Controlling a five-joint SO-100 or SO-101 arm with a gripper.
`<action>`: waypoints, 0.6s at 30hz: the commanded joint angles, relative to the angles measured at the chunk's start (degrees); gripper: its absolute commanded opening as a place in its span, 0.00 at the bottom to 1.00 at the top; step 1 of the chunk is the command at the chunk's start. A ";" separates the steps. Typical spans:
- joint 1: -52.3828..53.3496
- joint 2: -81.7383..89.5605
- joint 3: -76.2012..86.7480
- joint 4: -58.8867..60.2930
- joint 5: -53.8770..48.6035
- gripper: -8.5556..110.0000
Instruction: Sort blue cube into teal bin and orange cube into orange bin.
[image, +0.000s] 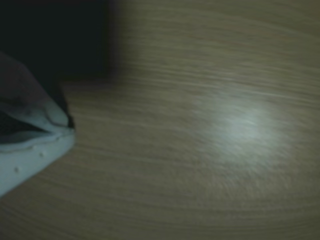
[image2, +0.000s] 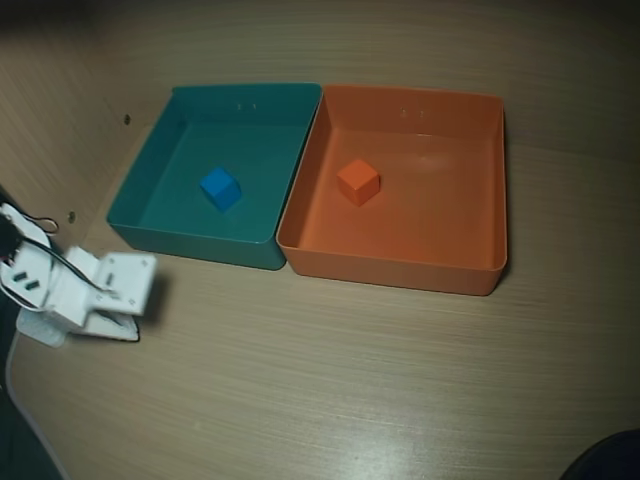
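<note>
I count one blue cube (image2: 220, 187) and one orange cube (image2: 358, 182); the blue cube sits on the floor of the teal bin (image2: 210, 240), about at its middle, turned so its corners point roughly up and down the overhead view. The orange cube rests in the orange bin (image2: 400, 272), toward 9 o'clock of that floor, also turned off the walls. Two bins, touching along their long walls, long axes running 12 to 6. They stand on a light wood-grain surface (image2: 330, 380). My gripper (image2: 125, 300) hangs at 7 o'clock of the teal bin, empty; in the wrist view its tips (image: 67, 131) seem together
</note>
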 joint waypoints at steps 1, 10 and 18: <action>-0.26 1.32 4.83 0.26 -0.44 0.03; 0.09 1.76 4.31 7.56 0.70 0.03; 0.18 1.67 4.31 7.29 0.62 0.03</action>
